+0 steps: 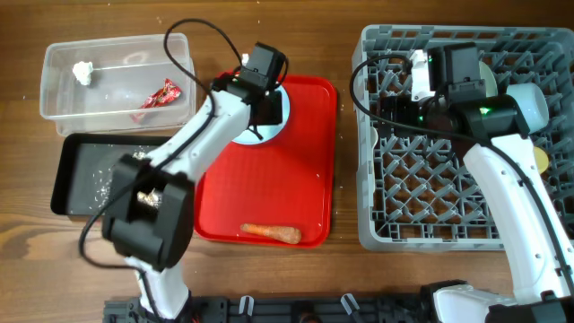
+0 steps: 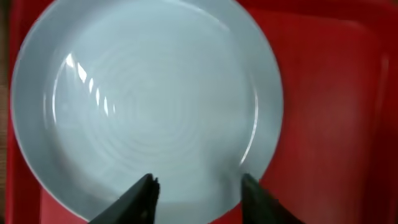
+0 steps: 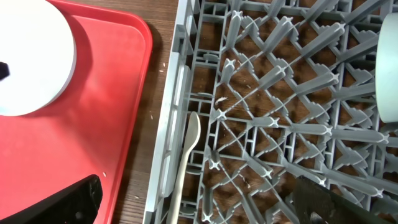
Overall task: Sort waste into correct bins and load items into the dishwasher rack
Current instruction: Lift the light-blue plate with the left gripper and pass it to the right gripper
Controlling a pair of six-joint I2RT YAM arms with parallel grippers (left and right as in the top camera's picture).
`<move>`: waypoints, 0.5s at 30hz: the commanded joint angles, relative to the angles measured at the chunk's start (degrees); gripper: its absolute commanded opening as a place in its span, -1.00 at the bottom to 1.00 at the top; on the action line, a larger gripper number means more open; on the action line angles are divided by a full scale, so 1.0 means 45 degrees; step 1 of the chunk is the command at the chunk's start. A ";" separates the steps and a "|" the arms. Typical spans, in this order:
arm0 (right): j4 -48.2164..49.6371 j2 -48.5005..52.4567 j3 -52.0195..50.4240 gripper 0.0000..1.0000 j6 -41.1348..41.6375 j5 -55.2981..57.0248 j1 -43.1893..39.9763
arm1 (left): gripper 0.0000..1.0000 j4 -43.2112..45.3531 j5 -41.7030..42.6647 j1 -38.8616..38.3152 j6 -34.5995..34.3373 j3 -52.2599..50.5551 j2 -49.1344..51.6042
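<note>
Straddling near rim of pale blue plate (image 2: 146, 93), left jaws parted

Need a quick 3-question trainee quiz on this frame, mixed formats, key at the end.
1. True or false: the white spoon lies inside the dishwasher rack, along its wall.
2. The carrot piece lies on or in: A) the black tray; B) the red tray; C) the clear tub.
3. Fill in: the left gripper, jaws apart, is over the pale blue ____.

Key: 1 true; 2 B; 3 plate.
</note>
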 commanded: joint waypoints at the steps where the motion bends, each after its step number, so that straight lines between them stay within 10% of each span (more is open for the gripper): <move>1: -0.0019 0.0005 -0.0034 0.99 0.0078 -0.0073 -0.0029 | -0.35 -0.0063 -0.0092 -0.0015 0.0000 0.0185 0.1166; 15: -0.0010 0.0005 -0.0034 0.99 0.0078 -0.0068 -0.0029 | -0.42 -0.0792 0.3988 -0.1511 -0.0418 0.0175 0.1588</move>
